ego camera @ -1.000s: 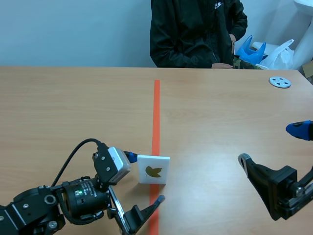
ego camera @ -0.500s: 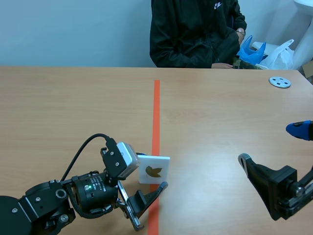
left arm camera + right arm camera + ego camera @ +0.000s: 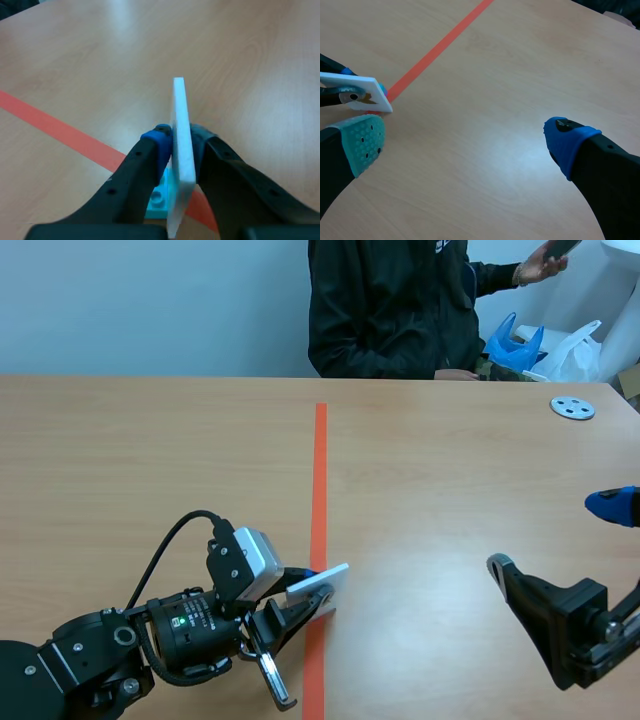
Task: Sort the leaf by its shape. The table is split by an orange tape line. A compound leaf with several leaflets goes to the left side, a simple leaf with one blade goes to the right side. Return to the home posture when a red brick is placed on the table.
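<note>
The left gripper (image 3: 310, 595) was clamped on the white leaf card (image 3: 324, 581), holding it tilted over the orange tape line (image 3: 319, 490) in the lower middle of the scene view. The right gripper (image 3: 552, 536) sat at lower right, fingers wide apart.

Bright even overhead light, pale glare patches on the light brown wooden bench (image 3: 520, 150) in both wrist views, white square leaf card (image 3: 181, 135) edge lit bright, soft faint shadows.
</note>
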{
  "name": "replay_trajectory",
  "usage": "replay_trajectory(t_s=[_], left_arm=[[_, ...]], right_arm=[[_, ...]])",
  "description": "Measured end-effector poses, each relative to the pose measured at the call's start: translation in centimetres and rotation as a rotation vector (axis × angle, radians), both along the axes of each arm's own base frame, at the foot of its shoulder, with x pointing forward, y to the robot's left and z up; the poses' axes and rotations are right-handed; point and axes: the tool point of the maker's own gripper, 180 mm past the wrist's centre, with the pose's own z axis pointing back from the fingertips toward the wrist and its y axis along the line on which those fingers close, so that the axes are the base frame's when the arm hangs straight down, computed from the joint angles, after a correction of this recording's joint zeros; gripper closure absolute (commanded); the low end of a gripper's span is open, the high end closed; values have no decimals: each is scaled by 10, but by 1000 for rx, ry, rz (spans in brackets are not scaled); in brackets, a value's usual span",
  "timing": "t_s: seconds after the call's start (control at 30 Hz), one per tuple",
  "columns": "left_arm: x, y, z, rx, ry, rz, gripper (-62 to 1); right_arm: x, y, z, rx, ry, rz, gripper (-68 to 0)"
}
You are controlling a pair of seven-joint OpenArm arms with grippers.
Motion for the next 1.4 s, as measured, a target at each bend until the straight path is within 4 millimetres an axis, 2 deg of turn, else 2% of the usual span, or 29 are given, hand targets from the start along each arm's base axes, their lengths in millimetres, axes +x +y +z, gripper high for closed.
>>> replay_trajectory(t_s=[0.2,0.4,0.53,0.67,0.8,0.9,1.03,1.2,1.4], left_arm=[[0,0,0,-2,1,2,-40],[9,6,7,-74,39,72,-40],[17,17,22,-113,41,113,-40],[45,48,56,-204,15,248,-40],[82,97,77,-278,44,450,-40],[100,134,83,-312,73,576,-40],[113,167,92,-304,38,675,-40],[123,201,99,-282,-18,803,-40],[136,223,88,-248,-16,898,-40]], right_arm=[[0,0,0,0,0,0,-679],[0,0,0,0,0,0,-679],[0,0,0,0,0,0,-679],[0,0,0,0,0,0,-679],[0,0,0,0,0,0,-679],[0,0,0,0,0,0,-679],[0,0,0,0,0,0,-679],[0,0,0,0,0,0,-679],[0,0,0,0,0,0,-679]])
